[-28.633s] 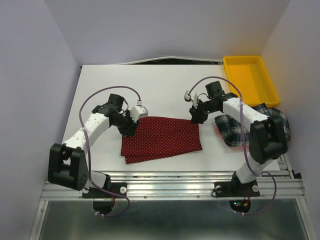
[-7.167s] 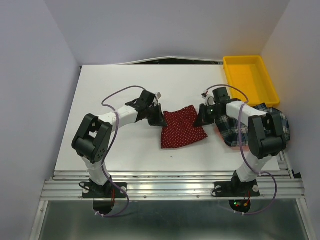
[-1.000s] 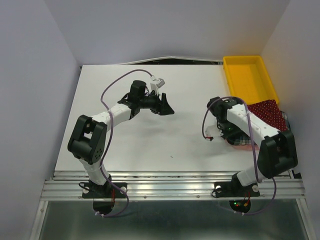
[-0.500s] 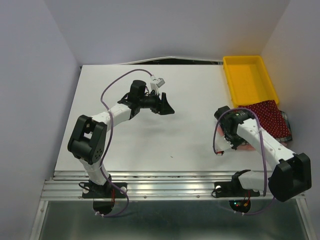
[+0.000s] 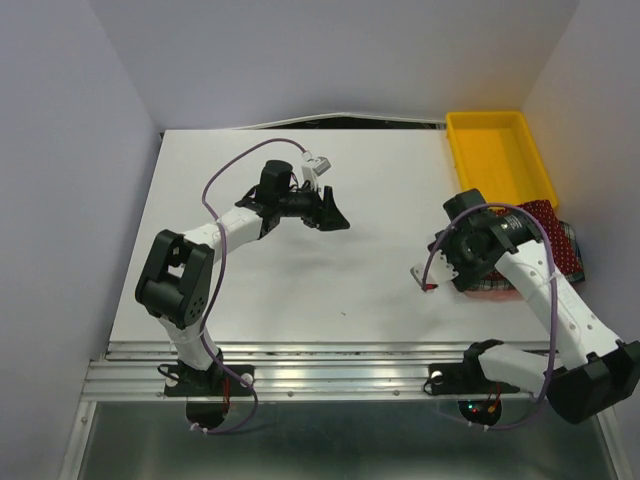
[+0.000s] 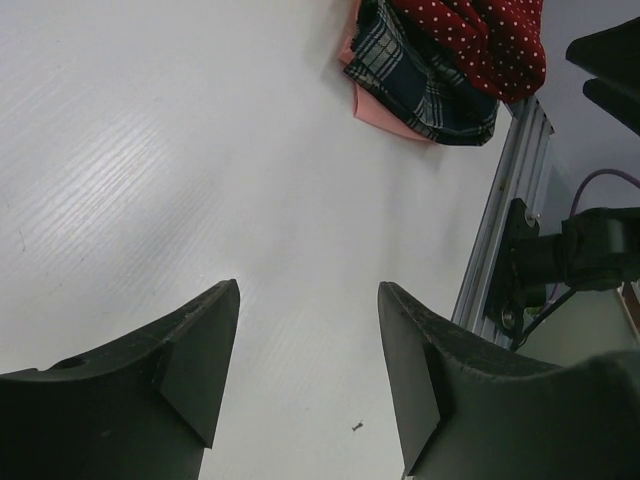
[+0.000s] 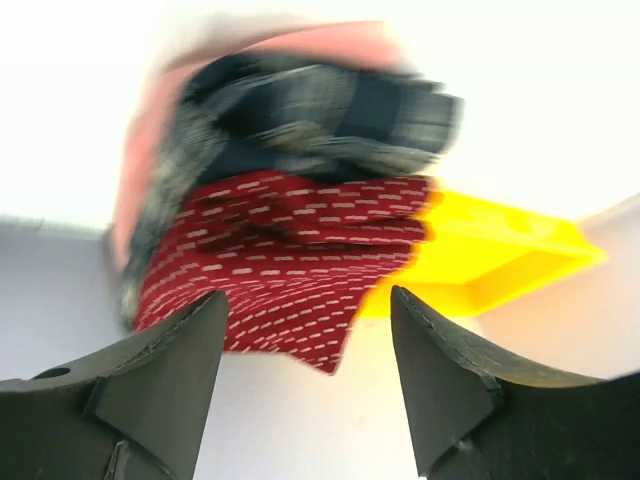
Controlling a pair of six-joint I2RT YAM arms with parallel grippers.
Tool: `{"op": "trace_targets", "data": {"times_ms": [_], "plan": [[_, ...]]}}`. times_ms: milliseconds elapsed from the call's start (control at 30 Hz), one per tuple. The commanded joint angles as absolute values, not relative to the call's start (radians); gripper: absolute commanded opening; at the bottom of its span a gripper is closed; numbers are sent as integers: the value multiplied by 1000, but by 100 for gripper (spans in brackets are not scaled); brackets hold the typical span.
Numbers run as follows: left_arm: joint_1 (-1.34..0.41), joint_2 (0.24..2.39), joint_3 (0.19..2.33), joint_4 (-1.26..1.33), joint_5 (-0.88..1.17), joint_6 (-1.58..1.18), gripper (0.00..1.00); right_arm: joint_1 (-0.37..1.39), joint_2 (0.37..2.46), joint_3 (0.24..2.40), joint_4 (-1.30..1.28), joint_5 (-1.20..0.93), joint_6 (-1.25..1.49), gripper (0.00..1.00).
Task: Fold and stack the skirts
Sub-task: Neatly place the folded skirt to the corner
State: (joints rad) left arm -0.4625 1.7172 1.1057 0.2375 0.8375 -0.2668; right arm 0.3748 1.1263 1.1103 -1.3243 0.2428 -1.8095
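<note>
Your left gripper (image 5: 334,214) sat out over the middle of the white table (image 5: 300,290), well above the surface. In the left wrist view (image 6: 310,288) its jaws stood well apart, with only bare table between them and nothing held.

Your right gripper (image 5: 458,262) was at the right side of the table, just beside the stack. The right wrist view (image 7: 308,295) was blurred, but the jaws were spread wide. Cloth showed in the gap beyond them and neither finger was clamped on it.

The red dotted skirt (image 5: 545,222) lay folded on top of the plaid skirt (image 5: 497,286) at the table's right edge, just nearer than the yellow tray (image 5: 498,160). Your right arm covered part of the stack from above.

The left wrist view caught the red dotted skirt (image 6: 480,35) over the plaid skirt (image 6: 420,80), with a pink edge (image 6: 385,108) sticking out underneath. The right wrist view showed the red dotted skirt (image 7: 290,270) touching the plaid skirt (image 7: 330,110), with the tray (image 7: 500,250) behind them.
</note>
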Motion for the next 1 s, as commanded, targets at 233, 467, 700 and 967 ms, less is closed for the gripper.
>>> {"op": "trace_targets", "data": {"times_ms": [233,467,700,967], "plan": [[-451,1637,1209,89,805,-150,69,278,1475,1586,-1095,44,-976,45],[-397,1634,1221,8,778,-114,69,-75,1540,1574,-1140,48,-827,43],[-377,1629,1213,-52,759,-54,69,-366,1554,1510,-1045,-72,-773,43],[-356,1635,1236,-138,730,-6,69,-452,1675,1433,-798,-63,-704,41]]}}
